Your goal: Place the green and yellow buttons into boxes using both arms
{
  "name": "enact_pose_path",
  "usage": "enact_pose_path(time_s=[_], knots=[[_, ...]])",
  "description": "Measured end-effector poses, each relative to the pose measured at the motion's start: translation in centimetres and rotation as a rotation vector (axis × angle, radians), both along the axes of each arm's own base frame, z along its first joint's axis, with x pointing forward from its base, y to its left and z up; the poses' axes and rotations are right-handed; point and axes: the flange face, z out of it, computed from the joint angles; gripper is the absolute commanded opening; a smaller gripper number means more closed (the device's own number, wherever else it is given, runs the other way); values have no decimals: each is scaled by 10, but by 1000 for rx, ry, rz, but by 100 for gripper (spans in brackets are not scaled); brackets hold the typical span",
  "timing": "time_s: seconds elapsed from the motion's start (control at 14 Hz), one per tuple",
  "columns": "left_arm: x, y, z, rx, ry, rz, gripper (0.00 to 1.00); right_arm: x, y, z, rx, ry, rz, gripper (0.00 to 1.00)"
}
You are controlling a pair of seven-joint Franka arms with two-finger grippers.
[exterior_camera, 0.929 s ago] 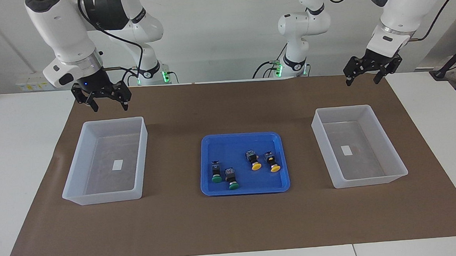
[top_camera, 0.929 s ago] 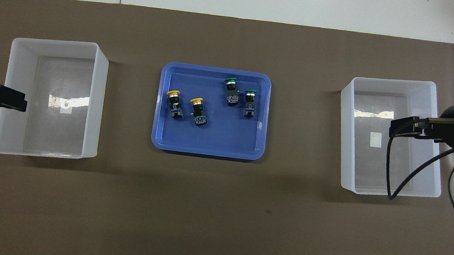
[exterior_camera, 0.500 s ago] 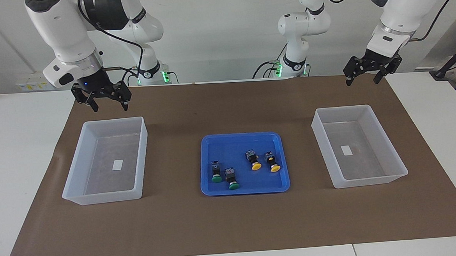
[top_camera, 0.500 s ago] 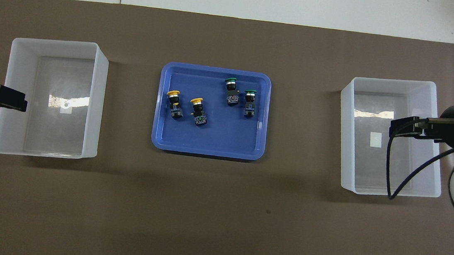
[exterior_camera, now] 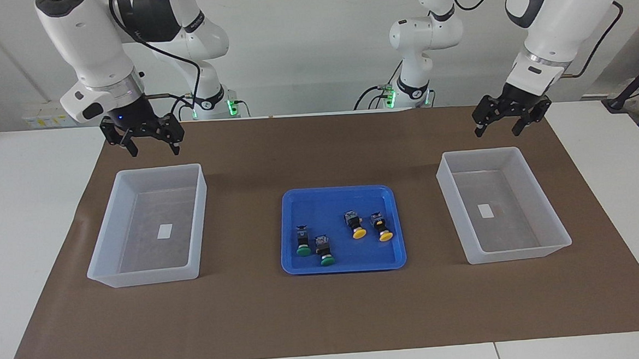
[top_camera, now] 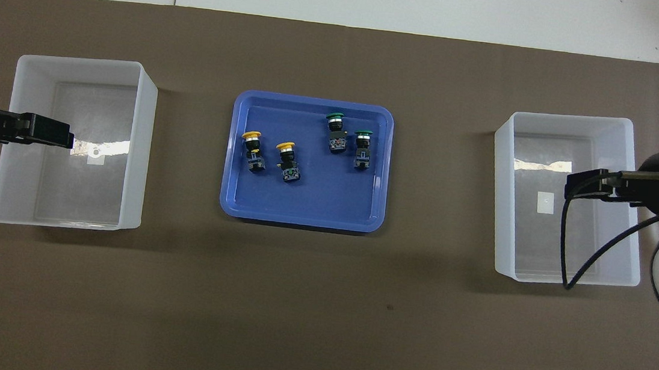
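- Brown paper matting (exterior_camera: 326, 310) covers the white table in the facing view, with a plain pale wall above the robots.
- Mid-table sits a shallow blue tray (exterior_camera: 391, 197) holding all four switches: two green buttons (exterior_camera: 302, 241) toward the right arm's end and two yellow buttons (exterior_camera: 358, 225) toward the left arm's end, lying on their sides with caps pointing away from the robots.
- One translucent box (exterior_camera: 187, 219) stands toward the right arm's end, its twin (exterior_camera: 455, 205) toward the left arm's end; both hold only a small white label.
- Up in the air over the mat at its box's robot-side edge, the right gripper (exterior_camera: 151, 147) has its jaws spread wide and holds nothing; it has not moved in the last second.
- Likewise open and holding nothing, the left gripper (exterior_camera: 496, 127) has drifted down and toward the table's middle since half a second ago.

- Seen from overhead, the left gripper (top_camera: 50, 131) now reaches over the interior of its box (top_camera: 139, 148), where shortly before it covered only the outer wall.
- Over the other box (top_camera: 501, 189), the right gripper (top_camera: 586, 187) waits unchanged.
- My reading: nothing is sorted yet, and the left arm is starting toward the tray (top_camera: 303, 203), likely for the yellow buttons (top_camera: 252, 141).
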Motion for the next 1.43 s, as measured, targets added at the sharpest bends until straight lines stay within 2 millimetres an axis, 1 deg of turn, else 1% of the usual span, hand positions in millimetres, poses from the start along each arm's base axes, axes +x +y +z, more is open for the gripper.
enact_pose_path(time_s=[0.07,0.14,0.21,0.29,0.36,0.43,0.5,0.57,0.71,0.93,1.0,1.14,1.29,1.43], knots=[[5,-13,-12,-6,-6,25,100,1,1,1,1,-10,1,100],[11,-30,-26,-13,-10,55,100,1,1,1,1,-14,2,100],[17,-52,-43,-20,-14,85,100,2,2,1,1,-18,4,100],[24,-76,-62,-29,-19,115,100,4,8,-1,2,-29,13,100],[30,-95,-78,-35,-22,136,100,7,16,-5,3,-43,25,100],[35,-108,-91,-40,-26,146,100,11,27,-10,5,-55,31,100],[39,-114,-101,-45,-37,150,100,15,40,-18,8,-64,33,100],[43,-115,-106,-48,-46,153,100,21,54,-27,11,-75,35,100],[46,-114,-110,-51,-57,156,100,35,82,-51,20,-98,33,100],[46,-117,-112,-56,-77,154,100,53,137,-103,36,-109,11,100],[46,-120,-117,-58,-82,150,100,58,151,-121,41,-112,2,100],[47,-131,-134,-58,-76,147,100,64,174,-146,48,-119,0,100],[50,-145,-154,-62,-75,153,100,65,197,-167,57,-129,9,100],[53,-154,-170,-67,-78,173,100,65,219,-193,60,-128,31,100]])
